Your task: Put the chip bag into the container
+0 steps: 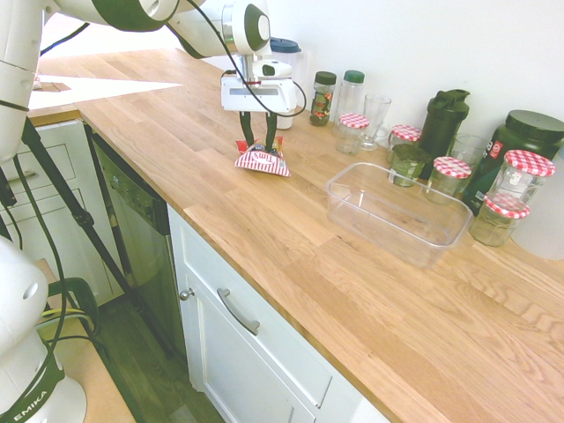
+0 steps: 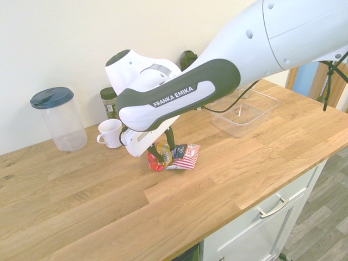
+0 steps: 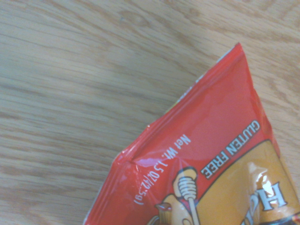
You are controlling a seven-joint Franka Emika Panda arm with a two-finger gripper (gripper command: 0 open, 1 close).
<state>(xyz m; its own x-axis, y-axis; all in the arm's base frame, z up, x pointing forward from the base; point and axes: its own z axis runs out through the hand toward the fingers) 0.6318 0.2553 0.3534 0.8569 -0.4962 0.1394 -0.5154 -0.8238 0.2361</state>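
the gripper (image 1: 261,139) stands with its two dark fingers (image 2: 171,142) partly open, one on each side of the top end of the chip bag (image 1: 262,159). the fingers straddle the bag closely, but whether they press it cannot be told. the bag lies on the counter in the upper middle of the first exterior view, its red-and-white striped end toward the near counter edge. in the second exterior view the bag (image 2: 180,156) sits at mid-frame with its printed end bunched up between the fingers. the wrist view shows a red corner of the bag (image 3: 211,159) with the print "gluten free" over bare wood.

the white arm comes in from the upper left of the first exterior view, and its hand points steeply down at the bag.

the surface is a wooden countertop (image 1: 291,256) over white cabinets (image 1: 256,361), against a white wall. the clear plastic container (image 1: 397,211) stands right of centre, well apart from the bag. behind it are jars with red-checkered lids (image 1: 451,176), a drinking glass (image 1: 374,119) and dark bottles (image 1: 443,122). a white mug (image 2: 111,132) stands just beside the hand in the second exterior view, and a lidded clear canister (image 2: 57,118) stands at its left.
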